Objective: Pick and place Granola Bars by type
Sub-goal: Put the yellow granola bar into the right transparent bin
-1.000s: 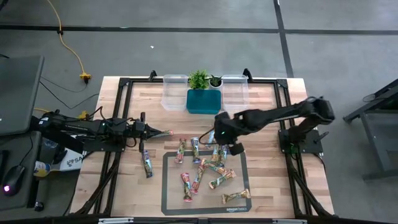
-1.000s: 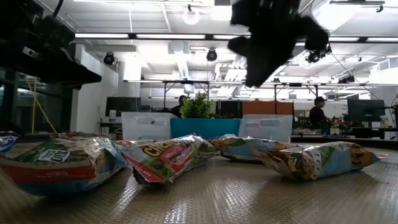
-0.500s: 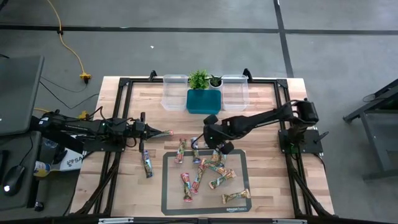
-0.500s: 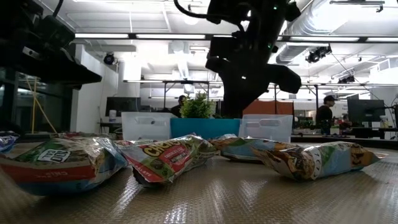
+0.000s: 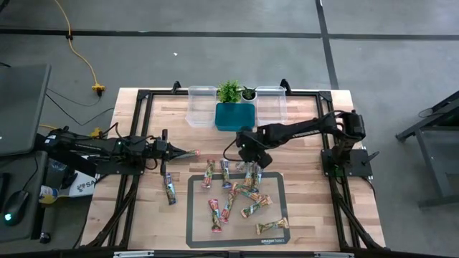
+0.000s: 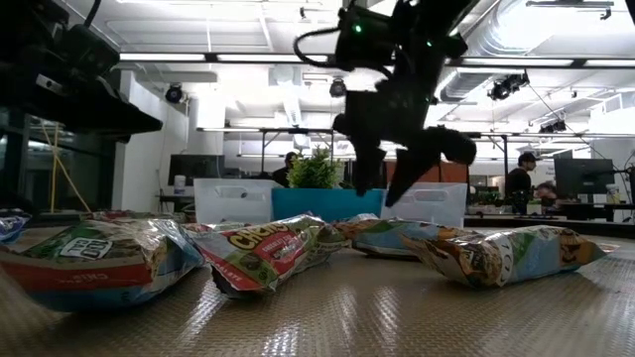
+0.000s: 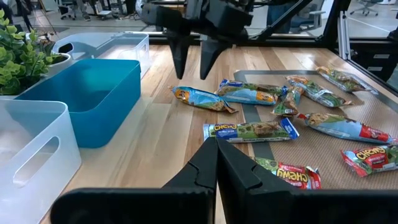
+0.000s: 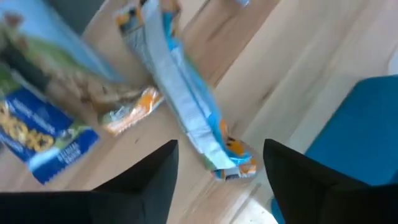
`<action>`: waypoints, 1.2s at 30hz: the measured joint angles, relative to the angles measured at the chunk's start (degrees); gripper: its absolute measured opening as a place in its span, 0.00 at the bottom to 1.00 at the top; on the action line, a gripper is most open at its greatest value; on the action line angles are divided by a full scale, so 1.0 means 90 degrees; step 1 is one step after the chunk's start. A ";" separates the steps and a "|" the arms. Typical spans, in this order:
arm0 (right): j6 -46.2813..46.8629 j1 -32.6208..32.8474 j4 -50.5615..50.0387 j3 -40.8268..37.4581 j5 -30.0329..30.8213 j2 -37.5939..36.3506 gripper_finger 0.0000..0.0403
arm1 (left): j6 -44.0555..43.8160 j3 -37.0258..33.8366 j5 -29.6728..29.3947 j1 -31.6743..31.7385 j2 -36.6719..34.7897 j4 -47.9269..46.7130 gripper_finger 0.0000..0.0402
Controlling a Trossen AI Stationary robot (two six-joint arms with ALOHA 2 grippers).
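Note:
Several Granola Bars [image 5: 242,195] in shiny wrappers lie scattered on a dark mat [image 5: 197,236] and on the wood around it; one [image 5: 170,188] lies apart at the left. My right gripper [image 7: 194,61] hangs open, fingers pointing down, just above a blue-and-orange bar [image 8: 186,99] that lies flat on the wood at the mat's far edge [image 7: 202,98]. The fingers stand on either side of it and touch nothing. My left gripper [image 7: 216,155] is shut and empty, low over the table's left part [image 5: 188,153], with a green bar [image 7: 250,129] lying beyond its tips.
At the far edge stand two clear bins [image 5: 201,106] [image 5: 271,106] with a teal bin [image 5: 235,117] between them and small green plants [image 5: 229,91] behind it. Black frame rails [image 5: 143,100] run round the table. Bare wood shows at the near left and right of the mat.
My right gripper has swung toward the table's left, then a little toward the far edge, and come down over the bars at the mat's far edge. Its fingers, a dark lump before, now stand plainly apart. The bars lie where they were.

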 joint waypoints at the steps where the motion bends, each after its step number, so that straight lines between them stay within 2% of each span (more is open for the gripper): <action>1: -0.0164 -0.0011 0.0078 -0.0093 0.0007 0.0000 0.56 | 0.0000 0.0000 -0.0002 -0.0002 -0.0001 -0.0001 0.00; 10: -0.1285 -0.0006 0.1438 -0.0846 0.0147 0.0005 0.57 | 0.0000 -0.0001 -0.0002 -0.0002 0.0000 -0.0002 0.00; 16: -0.1296 0.0006 0.1932 -0.1287 0.0059 0.0003 0.56 | 0.0000 0.0002 -0.0002 -0.0002 -0.0001 -0.0002 0.00; 22: -0.0826 -0.0001 0.2099 -0.1458 -0.0163 -0.0019 0.52 | 0.0000 -0.0001 -0.0002 -0.0001 -0.0001 -0.0002 0.00; 36: 0.0079 -0.0038 0.2595 -0.1480 -0.0199 0.0007 0.43 | 0.0000 0.0002 -0.0002 0.0001 0.0000 -0.0002 0.00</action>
